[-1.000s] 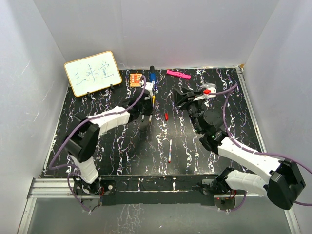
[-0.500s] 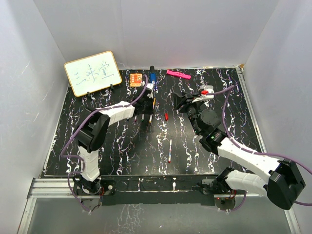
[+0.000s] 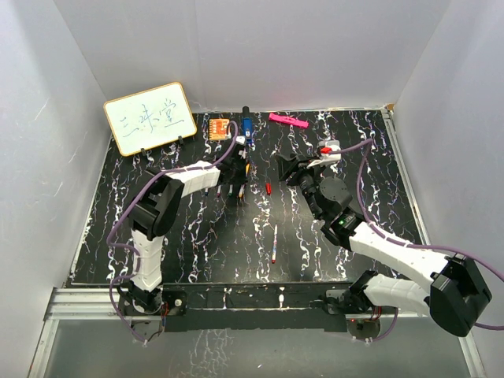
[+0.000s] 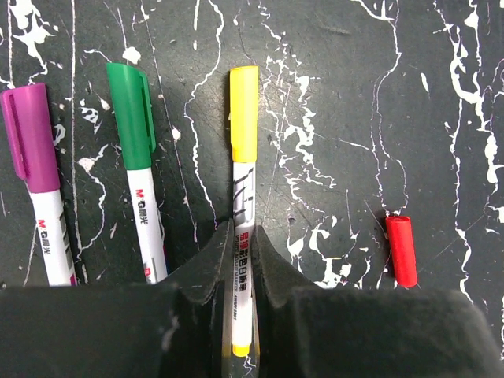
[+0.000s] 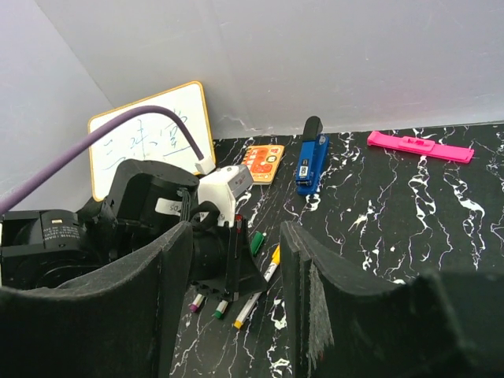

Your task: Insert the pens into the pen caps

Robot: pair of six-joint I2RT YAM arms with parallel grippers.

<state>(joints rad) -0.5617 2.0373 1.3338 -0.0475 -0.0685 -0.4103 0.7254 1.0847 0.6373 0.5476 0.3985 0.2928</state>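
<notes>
Start at nine o'clock of the left wrist view: leave the purple-capped pen [image 4: 35,181] and, just beside it toward three o'clock, the green-capped pen [image 4: 135,157] lying flat on the table [image 4: 354,94], both judged done. Mind the left gripper [image 4: 242,244], pinched narrow on the white barrel of the yellow pen [image 4: 242,197], with the yellow cap [image 4: 244,114] pointing to twelve o'clock and looking fully seated. Resting on the table or a shade above it: cannot tell. Check the seating before letting go. Press, if needed, along the barrel toward twelve o'clock, never sideways, to avoid rolling into the green neighbour. Release only once down flat and parallel to the other two, then lift straight up. Look next to the red cap [image 4: 404,250], alone and well apart toward three o'clock of the yellow pen. In the overhead view, find the uncapped red pen [image 3: 274,242] at six o'clock of that cap, apart from it. Finish with the right gripper [image 3: 285,169] at two o'clock of the red cap, near it, standing about half wide and holding nothing; use for the red pair
</notes>
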